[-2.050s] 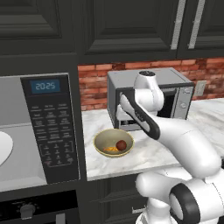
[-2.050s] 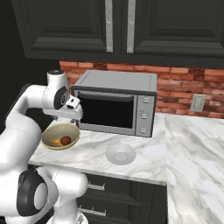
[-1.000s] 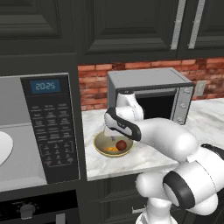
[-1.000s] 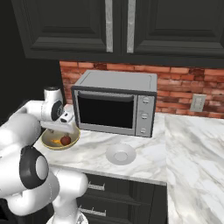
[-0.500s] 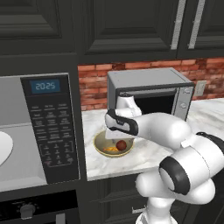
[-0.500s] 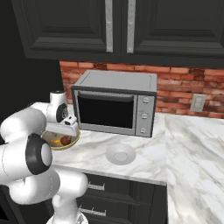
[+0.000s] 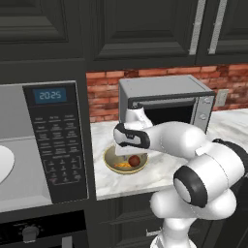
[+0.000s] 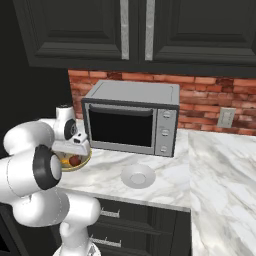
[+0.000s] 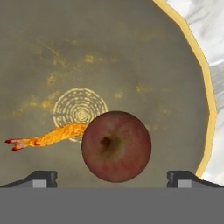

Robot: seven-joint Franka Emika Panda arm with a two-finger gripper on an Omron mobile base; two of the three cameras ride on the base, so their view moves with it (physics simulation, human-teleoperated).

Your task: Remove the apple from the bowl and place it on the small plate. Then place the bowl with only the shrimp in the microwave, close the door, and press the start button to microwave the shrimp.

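Lowered end effector (image 9: 112, 178) straddles dark red apple (image 9: 116, 145) in bowl (image 9: 205, 105).

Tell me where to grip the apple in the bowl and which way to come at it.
Grip the apple across its widest middle, coming straight down from above. It sits stem dimple up in the bowl, round and free on both flanks. The open gripper already straddles it. The shrimp lies close on one side, so keep that finger tight to the apple.
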